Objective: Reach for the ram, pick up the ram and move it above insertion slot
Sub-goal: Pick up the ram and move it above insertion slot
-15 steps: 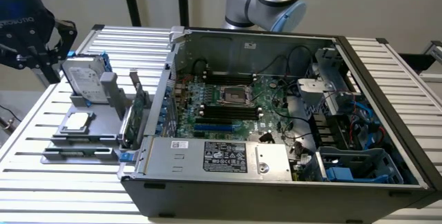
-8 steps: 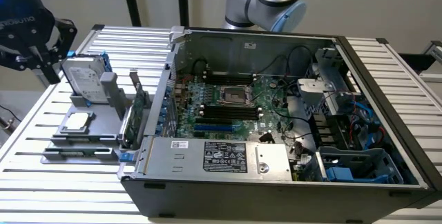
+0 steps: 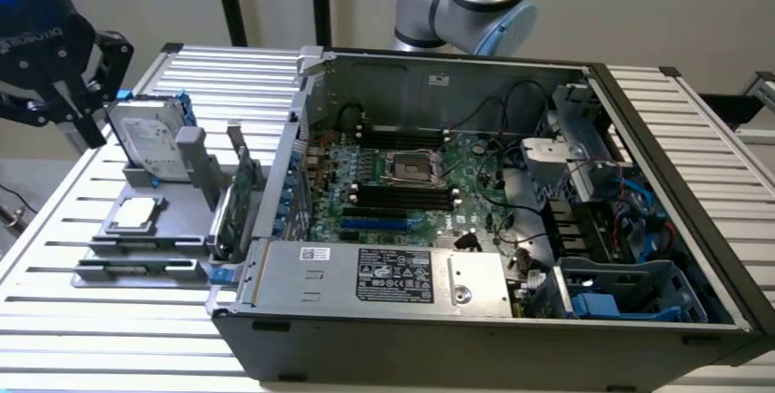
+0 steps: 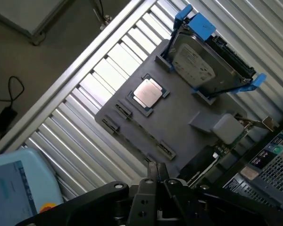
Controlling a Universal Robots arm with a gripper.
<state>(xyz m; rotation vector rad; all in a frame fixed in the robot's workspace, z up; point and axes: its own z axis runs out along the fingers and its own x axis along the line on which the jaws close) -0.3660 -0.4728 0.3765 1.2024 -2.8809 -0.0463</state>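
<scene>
My gripper (image 3: 67, 103) hangs at the exterior view's far left, above and beside the grey fixture plate (image 4: 179, 117). In the wrist view its black fingertips (image 4: 153, 170) meet, with nothing visible between them. The ram is in view, standing edge-up in the plate's narrow clip holders (image 4: 117, 117). The long black insertion slots (image 3: 400, 195) lie side by side on the green motherboard (image 3: 473, 162) inside the open case, far from the gripper.
The plate carries a silver hard drive (image 4: 198, 63) in a blue frame, a square CPU chip (image 4: 147, 92) and an upright green expansion card (image 3: 242, 189) against the case wall. The case (image 3: 485, 320) holds cables, a power supply (image 3: 387, 275) and the CPU socket (image 3: 409, 168). The table is ribbed metal.
</scene>
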